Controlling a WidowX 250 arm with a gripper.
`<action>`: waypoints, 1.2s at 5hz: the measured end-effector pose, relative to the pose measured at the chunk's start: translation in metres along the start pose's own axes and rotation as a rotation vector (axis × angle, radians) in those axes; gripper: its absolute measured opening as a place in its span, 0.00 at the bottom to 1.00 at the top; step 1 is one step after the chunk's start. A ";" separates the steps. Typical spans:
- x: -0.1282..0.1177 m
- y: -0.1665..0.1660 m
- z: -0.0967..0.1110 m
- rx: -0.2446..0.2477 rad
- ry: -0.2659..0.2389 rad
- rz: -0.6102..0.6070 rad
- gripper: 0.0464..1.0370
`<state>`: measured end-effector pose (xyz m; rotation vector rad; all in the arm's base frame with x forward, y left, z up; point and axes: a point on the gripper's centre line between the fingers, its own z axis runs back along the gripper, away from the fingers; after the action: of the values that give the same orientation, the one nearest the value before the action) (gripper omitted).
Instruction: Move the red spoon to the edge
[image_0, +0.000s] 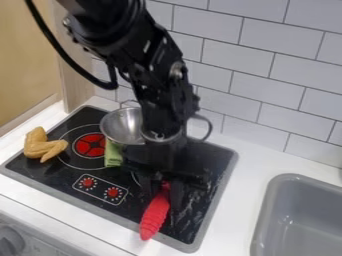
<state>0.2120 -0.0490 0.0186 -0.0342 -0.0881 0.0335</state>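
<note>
- Position: end effector (164, 196) hangs over the front part of the black stove top (212, 172), at the upper end of the red spoon (155, 216). From my station I cannot tell whether it is wide, narrow or closed on the spoon; dark parts against dark glass.
- Spoon: lies aslant, ridged red part toward me, its lower end reaching over the stove's front rim (73, 199).
- Step in hand, my judgement: secure the upper end, then ease the spoon the last short way to the edge. Most of the task looks done, if this front rim is the edge meant (the sentence does not say which).
- Grip: I want confirmed contact on both sides before any travel. A loose hold would let the spoon pivot about its narrow part.
- Path: low and slow, just enough lift to clear the raised rim. Dragging risks snagging the ridges; they probably give a little under pressure.
- Clearance: I plan to move away from the metal pot (121, 126) and green cloth (113, 155), watching the knobs (100, 189) on the near side.
- Release: stop with enough of the spoon supported, open gently, rise straight up. Overshoot would tip it off the front.
</note>
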 end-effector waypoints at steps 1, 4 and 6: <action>-0.002 -0.001 0.007 0.005 -0.004 0.031 0.29; -0.003 0.033 0.034 0.011 -0.058 0.767 0.29; -0.001 0.078 0.021 0.038 -0.009 1.290 0.29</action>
<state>0.2063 0.0300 0.0366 -0.0487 -0.0618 1.3244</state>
